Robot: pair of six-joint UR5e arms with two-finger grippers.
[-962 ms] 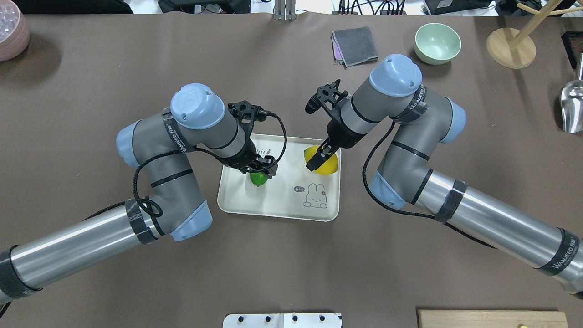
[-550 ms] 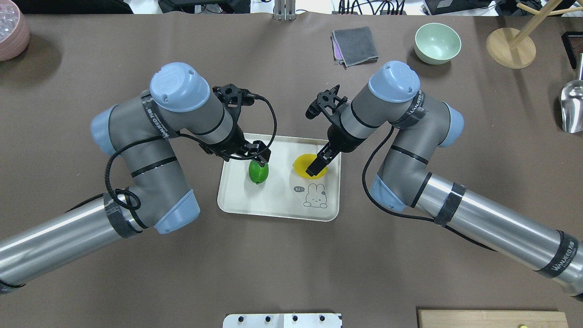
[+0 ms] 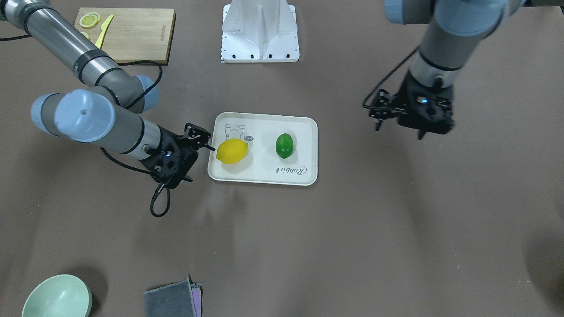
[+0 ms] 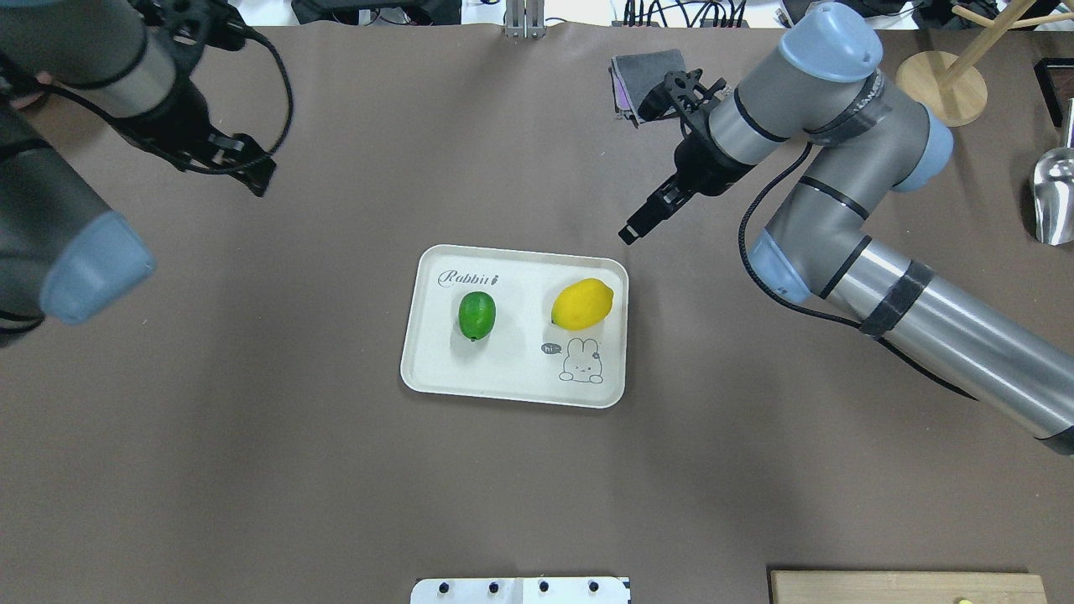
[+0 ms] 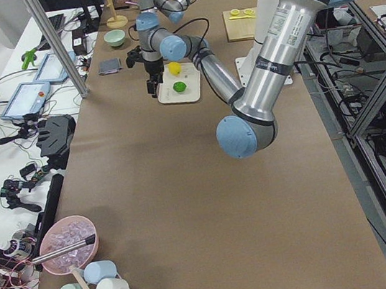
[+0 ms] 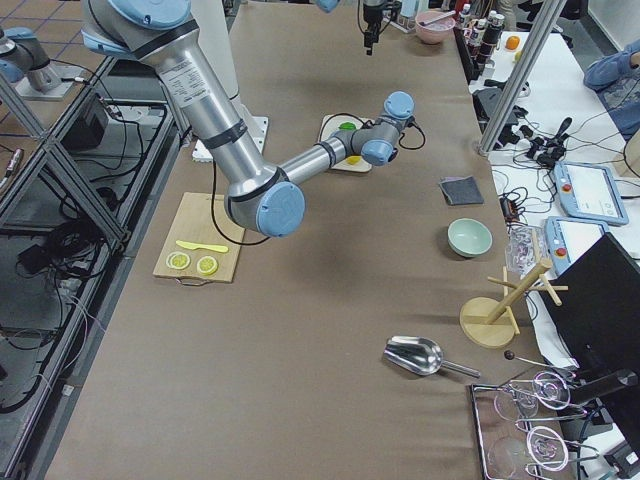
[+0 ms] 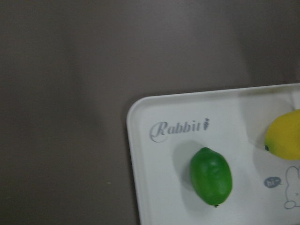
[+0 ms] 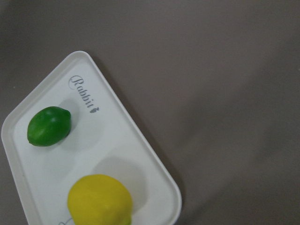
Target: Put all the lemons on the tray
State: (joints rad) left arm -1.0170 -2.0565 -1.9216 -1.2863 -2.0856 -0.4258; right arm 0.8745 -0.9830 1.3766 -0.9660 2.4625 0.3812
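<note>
Overhead exterior view puts the tray (image 4: 512, 369) a little below the middle of the frame on the brown surface (image 4: 336, 486), with both lemons lying on it. The green lemon (image 4: 477, 315) is in its left half, just under the "Rabbit" script. The yellow lemon (image 4: 581, 304) is in its right half, just above the cartoon drawing. The two fruits lie apart, and neither touches the rim. The right end effector (image 4: 631, 233) hangs just above and to the right of the tray's upper right corner, tips pointing down-left, holding nothing. Its fingers show as one dark bar, so I cannot tell whether they are apart or together. The left end effector (image 4: 256, 178) is in the upper left of the frame, well apart from the tray. It is blurred and carries nothing, and its finger gap cannot be told either. Both wrist views look down on the tray and the fruit. At the top right of the overhead frame sit a folded grey cloth (image 4: 639, 80) partly behind the right arm, a wooden stand (image 4: 940, 88) and a metal scoop (image 4: 1055, 197). In the front-facing view's upper left, a wooden cutting board (image 3: 132, 33) carries lemon slices (image 3: 89, 20) and a yellow knife (image 3: 103, 36).
</note>
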